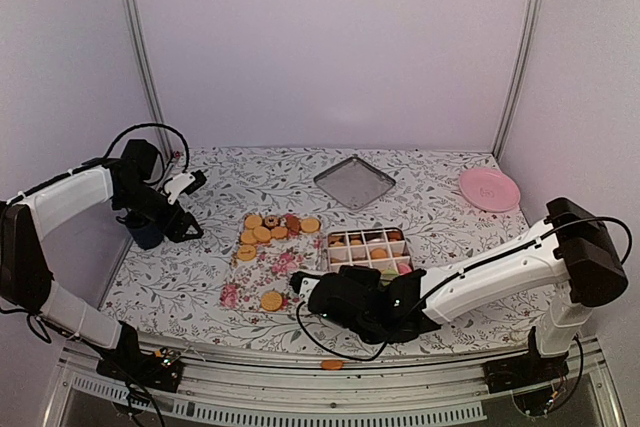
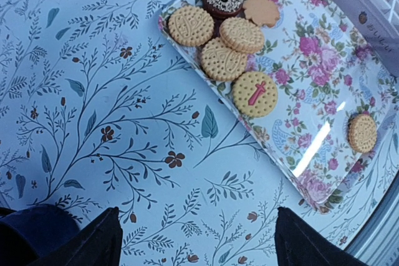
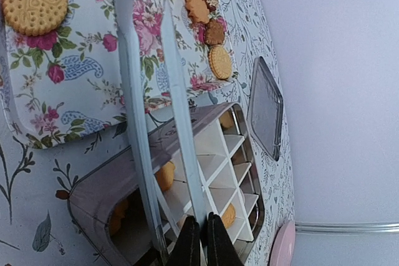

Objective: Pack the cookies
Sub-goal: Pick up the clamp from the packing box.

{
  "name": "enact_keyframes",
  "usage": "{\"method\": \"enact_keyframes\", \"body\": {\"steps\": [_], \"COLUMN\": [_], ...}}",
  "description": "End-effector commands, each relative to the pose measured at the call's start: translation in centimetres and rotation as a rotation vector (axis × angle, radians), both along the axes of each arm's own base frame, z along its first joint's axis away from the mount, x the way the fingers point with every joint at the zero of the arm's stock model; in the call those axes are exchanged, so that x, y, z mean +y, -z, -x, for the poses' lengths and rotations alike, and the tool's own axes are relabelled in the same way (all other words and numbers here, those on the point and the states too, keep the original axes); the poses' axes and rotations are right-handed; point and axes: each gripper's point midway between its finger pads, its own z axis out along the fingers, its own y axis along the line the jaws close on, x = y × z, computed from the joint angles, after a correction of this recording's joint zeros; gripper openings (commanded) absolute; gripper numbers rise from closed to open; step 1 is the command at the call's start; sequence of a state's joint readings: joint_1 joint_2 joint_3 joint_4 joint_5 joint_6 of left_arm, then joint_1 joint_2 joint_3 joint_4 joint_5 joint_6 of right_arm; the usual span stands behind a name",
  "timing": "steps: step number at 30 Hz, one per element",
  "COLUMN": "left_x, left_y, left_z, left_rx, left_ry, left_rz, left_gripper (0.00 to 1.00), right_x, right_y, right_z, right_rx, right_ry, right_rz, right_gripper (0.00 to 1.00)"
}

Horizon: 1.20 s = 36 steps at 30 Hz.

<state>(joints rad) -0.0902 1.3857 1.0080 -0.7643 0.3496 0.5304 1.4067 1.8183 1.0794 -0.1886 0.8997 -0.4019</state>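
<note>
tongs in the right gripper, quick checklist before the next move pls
1. Right gripper shut on the tongs: ok.
2. Tong blades free of any cookie: ok, nothing is caught between them.
3. Cookies left to pick on the floral tray: ok, a cluster plus a lone cookie.
4. Free cells in the divided box: ok, some look empty.
5. Left gripper open and off the tray: ok.
6. No strays: not ok, a stray cookie lies on the front rail.
</note>
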Motion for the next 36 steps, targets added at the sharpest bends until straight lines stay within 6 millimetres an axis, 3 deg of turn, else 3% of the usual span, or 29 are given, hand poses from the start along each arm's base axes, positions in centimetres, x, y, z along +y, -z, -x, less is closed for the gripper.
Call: {"method": "enact_keyframes", "body": {"steps": [1, 14, 26, 36], "left_x": [-0.3, -0.4, -0.5, -0.5], "left_y": [-0.7, -1.0, -0.7, -0.6], "left_z": [-0.1, -0.2, -0.2, -0.1], "left_rx": [-0.022, -0.025, -0.015, -0.014], "left_ry": [0.017, 0.021, 0.023, 0.025], "left_rz": [0.002, 0.001, 0.008, 0.006], "left_gripper": [0.85, 0.85, 0.85, 0.85], "right_x": [-0.7, -0.3, -1.3, -2.6], "right_y": [-2.9, -7.4, -10.0, -10.1], "right_z": [-0.4, -0.5, -0.5, -0.2], "right_rx": [-0.068, -0.022, -0.017, 0.011], "right_ry": [0.075, 0.121, 0.143, 0.142], "right_rz": [-0.150, -0.501, -0.604, -0.619], "right_gripper": [0.00, 0.00, 0.00, 0.00]}}
